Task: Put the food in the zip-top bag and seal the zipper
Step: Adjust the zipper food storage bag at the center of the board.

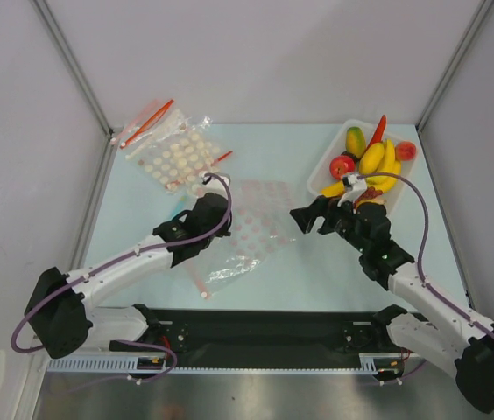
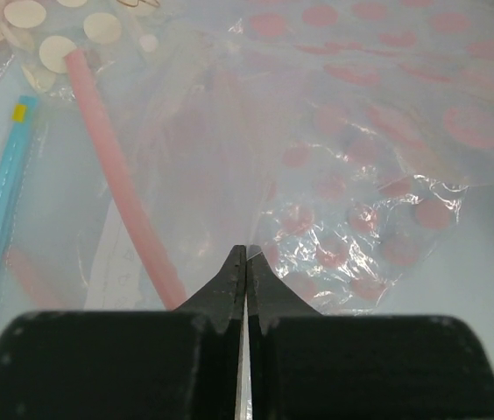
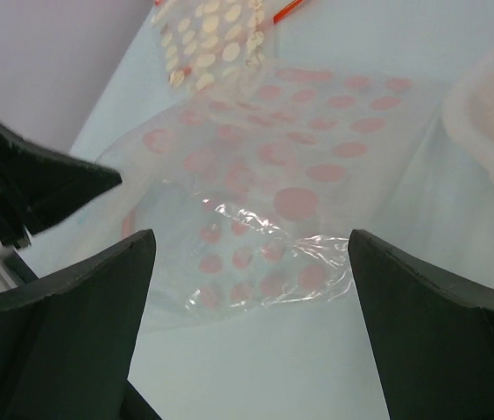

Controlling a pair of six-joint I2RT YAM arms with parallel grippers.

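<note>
Closest in the left wrist view, the left gripper is seen with its jaws clamped together on the clear film of the bag. The zipper runs from just left of the fingers away to the far left. The crinkled pink-dotted bag is spread mid-table and is raised on its left side. The right gripper is held just right of the bag, its fingers wide apart around nothing. The food is heaped in a white basket at the far right, close beside the bag.
</note>
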